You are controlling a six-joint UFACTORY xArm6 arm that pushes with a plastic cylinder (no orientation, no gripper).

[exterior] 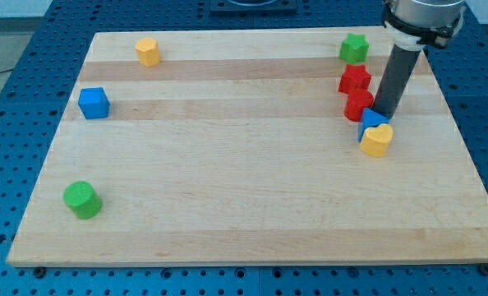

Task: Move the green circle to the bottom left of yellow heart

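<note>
The green circle (82, 200) lies near the board's bottom left corner. The yellow heart (377, 140) lies at the view's right, touching a blue block (370, 120) just above it. My tip (386, 112) comes down from the view's top right and stands right behind the blue block, just above the yellow heart and far to the right of the green circle.
Two red blocks (354, 80) (358, 104) sit left of the rod. A green star-like block (353, 48) is above them. A yellow hexagon block (148, 51) is at top left, a blue cube (94, 103) at left. The wooden board (244, 205) ends on all sides.
</note>
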